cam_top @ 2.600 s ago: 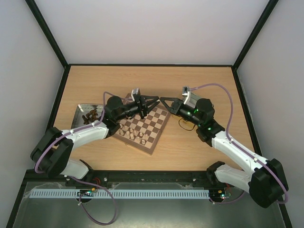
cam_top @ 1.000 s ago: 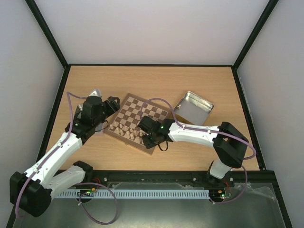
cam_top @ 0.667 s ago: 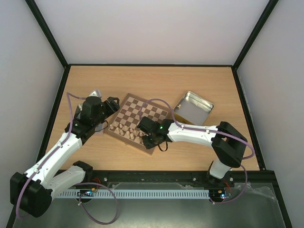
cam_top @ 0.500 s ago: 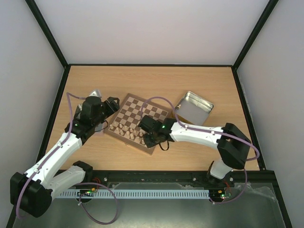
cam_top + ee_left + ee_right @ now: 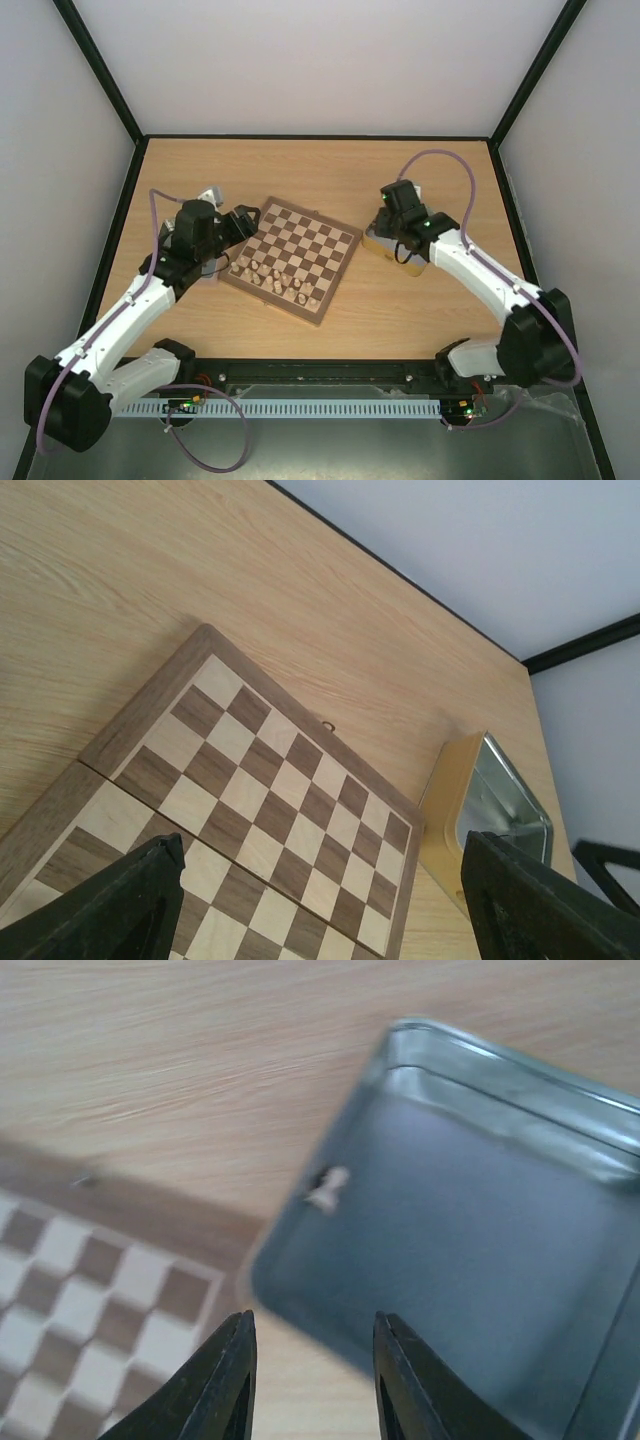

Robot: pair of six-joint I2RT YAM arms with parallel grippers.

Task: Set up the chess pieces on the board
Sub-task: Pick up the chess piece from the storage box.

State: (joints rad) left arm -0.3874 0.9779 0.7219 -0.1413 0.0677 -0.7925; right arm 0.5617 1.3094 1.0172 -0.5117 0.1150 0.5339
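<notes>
The board [image 5: 312, 240] lies at the table's middle, turned at an angle. Several pale chess pieces [image 5: 268, 274] stand on its near-left rows. My left gripper [image 5: 250, 218] hovers by the board's far-left edge. In the left wrist view it is open [image 5: 320, 920], with bare squares of the board [image 5: 262, 810] between its fingers. My right gripper [image 5: 392, 232] hangs over the gold tin [image 5: 375, 243] to the right of the board. It is open [image 5: 312, 1385] and empty. One pale chess piece [image 5: 327, 1188] lies in the tin [image 5: 480, 1230], near the wall nearest the board.
The tin [image 5: 492, 815] sits just beyond the board's right corner [image 5: 90, 1290]. Black frame rails edge the wooden table [image 5: 320, 165], and grey walls rise behind them.
My right arm has swung from the board's near edge to above the tin, and its jaws have opened. The left arm has barely moved.
</notes>
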